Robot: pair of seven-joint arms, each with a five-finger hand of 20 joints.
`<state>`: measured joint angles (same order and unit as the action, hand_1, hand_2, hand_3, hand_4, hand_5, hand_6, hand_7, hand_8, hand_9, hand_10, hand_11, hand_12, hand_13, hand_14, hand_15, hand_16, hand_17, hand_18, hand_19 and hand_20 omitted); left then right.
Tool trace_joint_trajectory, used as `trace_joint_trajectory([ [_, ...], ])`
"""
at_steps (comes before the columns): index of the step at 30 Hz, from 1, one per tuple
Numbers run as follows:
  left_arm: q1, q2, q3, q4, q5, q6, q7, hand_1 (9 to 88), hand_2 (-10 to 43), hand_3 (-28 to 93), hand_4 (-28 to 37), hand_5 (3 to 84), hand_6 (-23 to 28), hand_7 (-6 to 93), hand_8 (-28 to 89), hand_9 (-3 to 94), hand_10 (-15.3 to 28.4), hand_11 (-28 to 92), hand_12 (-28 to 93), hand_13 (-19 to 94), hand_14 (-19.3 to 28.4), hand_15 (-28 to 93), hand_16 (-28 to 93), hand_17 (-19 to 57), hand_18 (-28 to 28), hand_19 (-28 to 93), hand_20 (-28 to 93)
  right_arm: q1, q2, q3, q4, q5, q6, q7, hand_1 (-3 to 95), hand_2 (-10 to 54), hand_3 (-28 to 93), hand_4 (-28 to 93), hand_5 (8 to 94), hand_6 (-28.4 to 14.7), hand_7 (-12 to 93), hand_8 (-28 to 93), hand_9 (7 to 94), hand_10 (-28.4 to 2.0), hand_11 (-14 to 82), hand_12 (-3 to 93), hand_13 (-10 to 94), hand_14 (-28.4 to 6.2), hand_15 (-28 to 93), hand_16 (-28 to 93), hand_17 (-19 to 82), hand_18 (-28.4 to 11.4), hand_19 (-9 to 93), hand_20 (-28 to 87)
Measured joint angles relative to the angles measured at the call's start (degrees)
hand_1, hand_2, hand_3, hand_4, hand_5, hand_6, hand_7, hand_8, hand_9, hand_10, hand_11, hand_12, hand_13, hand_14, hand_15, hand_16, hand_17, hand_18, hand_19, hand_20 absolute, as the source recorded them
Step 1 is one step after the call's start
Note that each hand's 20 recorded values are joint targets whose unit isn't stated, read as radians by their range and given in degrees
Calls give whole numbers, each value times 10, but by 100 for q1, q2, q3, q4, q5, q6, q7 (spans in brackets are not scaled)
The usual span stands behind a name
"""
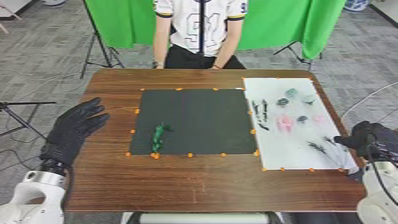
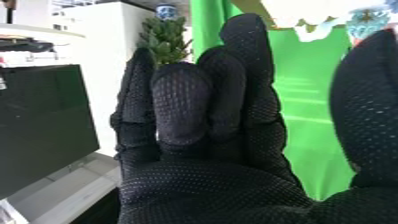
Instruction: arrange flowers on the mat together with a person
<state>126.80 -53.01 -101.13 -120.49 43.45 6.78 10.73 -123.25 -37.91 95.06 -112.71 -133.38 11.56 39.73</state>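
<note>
Dark sprigs [image 1: 318, 148] lie on the near end of the white mat [image 1: 281, 162], probably light and wiry; pinch the bare stems, sparing the tips. Beside them the right hand [image 1: 375, 137] is loose and empty, which the right wrist view confirms, palm bare. The head view adds the relaxed, empty left hand [image 1: 71, 126], the likely bendy green stem [image 1: 158, 138] on the dark mat [image 1: 194, 117] and, farther, a soft-looking pink flower [image 1: 284, 123].
</note>
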Motion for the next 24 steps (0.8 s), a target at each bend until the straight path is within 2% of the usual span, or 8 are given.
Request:
trace_joint_trajectory([
  [6,1,-1,0,0,0,-5,0,310,-29,705,-239,377,42,198,-93,333,113,261,171,292,142,381,-18,-42,202,496,106,44,-6,4,11,149,-638,33,302,-95,636,-283,615,-2,488,-164,599,-132,569,378,568,-113,760,277,232,-187,663,363],
  [12,1,-11,2,0,1,-10,0,310,-28,705,-239,377,42,197,-93,334,114,261,171,291,143,382,-17,-42,202,496,106,111,-12,-63,70,257,-933,63,322,-95,712,-283,667,20,525,-167,655,-110,584,373,625,-97,766,273,237,-180,657,362],
  [13,1,-13,2,1,1,-12,-1,311,-28,704,-239,377,42,197,-93,334,114,261,171,292,143,382,-17,-42,202,496,106,125,-12,-90,88,256,-933,66,336,-95,710,-283,675,21,525,-134,663,-109,586,373,634,-94,768,275,239,-179,656,362],
  [15,-2,-17,2,4,1,-15,-5,311,-28,704,-239,377,42,198,-93,334,114,261,170,292,143,382,-18,-42,202,496,106,168,-12,-159,129,252,-933,77,369,-95,680,-283,682,22,518,14,678,-104,591,371,651,-91,770,278,245,-177,656,365],
  [17,-3,-22,2,6,1,-18,-7,311,-28,704,-239,377,43,198,-93,333,113,261,170,292,142,382,-18,-42,203,496,106,214,-12,-231,168,250,-934,81,393,-95,675,-283,694,19,522,61,709,-100,591,369,669,-86,775,279,252,-173,657,366],
  [21,-2,-29,2,6,1,-19,-10,310,-27,703,-239,377,43,198,-93,334,113,261,170,292,142,382,-18,-42,203,496,106,298,-13,-323,224,261,-919,69,431,-95,730,-283,760,15,530,96,775,-95,603,374,726,-78,805,275,280,-162,676,374],
  [24,1,-31,2,6,1,-19,-10,309,-27,704,-240,377,43,197,-93,334,113,262,170,292,142,382,-18,-42,203,496,106,321,-12,-362,253,330,-763,34,430,-95,757,-283,774,14,532,108,790,-91,626,376,741,-83,830,277,292,-160,691,379],
])
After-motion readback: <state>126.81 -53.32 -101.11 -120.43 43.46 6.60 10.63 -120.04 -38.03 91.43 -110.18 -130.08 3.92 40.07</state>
